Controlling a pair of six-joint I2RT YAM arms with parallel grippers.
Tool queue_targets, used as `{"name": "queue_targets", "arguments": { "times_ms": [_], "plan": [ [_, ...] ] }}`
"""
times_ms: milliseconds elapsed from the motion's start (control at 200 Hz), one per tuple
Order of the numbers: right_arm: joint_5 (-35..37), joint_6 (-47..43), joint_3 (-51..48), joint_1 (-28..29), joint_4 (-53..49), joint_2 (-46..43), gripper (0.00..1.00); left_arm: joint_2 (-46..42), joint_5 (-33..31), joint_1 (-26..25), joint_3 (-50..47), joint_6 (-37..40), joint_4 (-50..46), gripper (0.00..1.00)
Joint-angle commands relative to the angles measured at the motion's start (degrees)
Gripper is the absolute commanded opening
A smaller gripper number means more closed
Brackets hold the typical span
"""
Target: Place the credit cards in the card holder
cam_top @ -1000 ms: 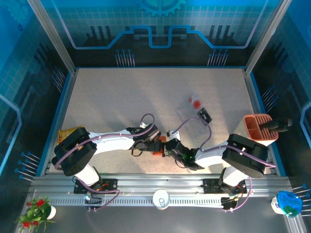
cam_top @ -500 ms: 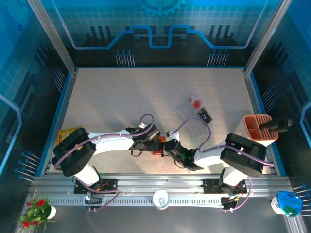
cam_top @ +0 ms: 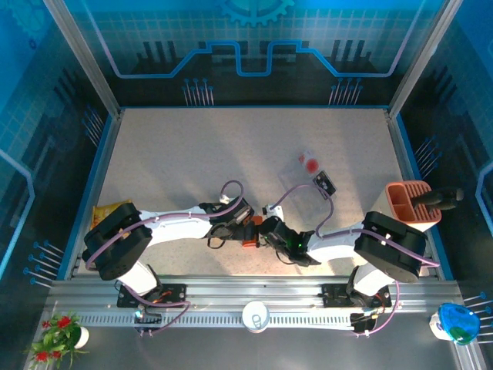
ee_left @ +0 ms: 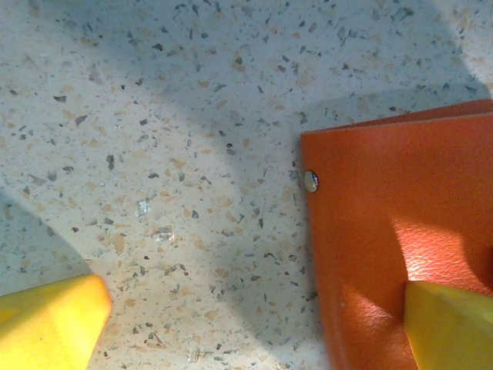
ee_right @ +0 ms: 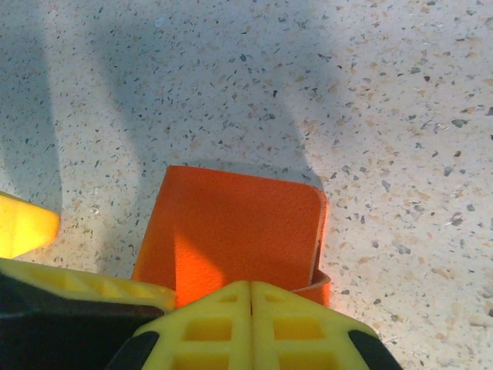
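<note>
The card holder [cam_top: 250, 236] is a red-orange wallet lying folded on the table between both grippers. In the left wrist view the card holder [ee_left: 385, 231] shows a metal snap stud [ee_left: 310, 181]. My left gripper [ee_left: 250, 327] is open wide, with one yellow finger [ee_left: 451, 324] over the wallet's face and the other off to its side. My right gripper [ee_right: 252, 297] is shut, its tips meeting over the near edge of the card holder [ee_right: 231, 223], where a flap curls up. One small dark credit card [cam_top: 324, 183] lies farther back on the right.
A pale packet with a red spot [cam_top: 309, 163] lies beside the dark card. A terracotta slotted bin [cam_top: 407, 202] holding a dark tool stands at the right edge. A yellow object [cam_top: 112, 209] sits at the left edge.
The right arm is still over the wallet. The left arm and the wallet stay put.
</note>
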Motion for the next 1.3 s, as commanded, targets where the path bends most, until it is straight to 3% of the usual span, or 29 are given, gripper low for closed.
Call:
{"name": "queue_targets", "arguments": {
  "times_ms": [0,220,410,780,1030,1296],
  "plan": [
    [-18.0,0.1,-1.2,1.4,-9.8,3.6,0.11,4.1,-0.4,-0.2,-3.2,-0.9,-2.9,0.99],
    [-21.9,0.0,0.3,-2.5,-10.3,-0.3,0.29,4.6,-1.7,-0.2,-3.0,-0.2,-2.3,0.99],
    [-23.6,-1.5,1.6,-8.1,-16.4,-10.5,0.47,4.1,-4.1,0.0,-2.0,3.5,-1.9,0.99],
    [-23.4,-7.2,3.0,-23.2,-35.4,-31.5,0.62,-1.3,-5.3,4.4,3.9,11.8,-4.1,0.99],
    [-24.0,-8.8,1.3,-31.0,-41.2,-33.2,0.77,-7.7,-2.7,6.2,8.5,14.4,-6.2,0.99],
    [-24.7,-9.7,-1.5,-35.7,-39.1,-30.7,0.83,-13.4,-1.0,6.6,8.1,11.9,-6.9,0.99]
  ]
}}
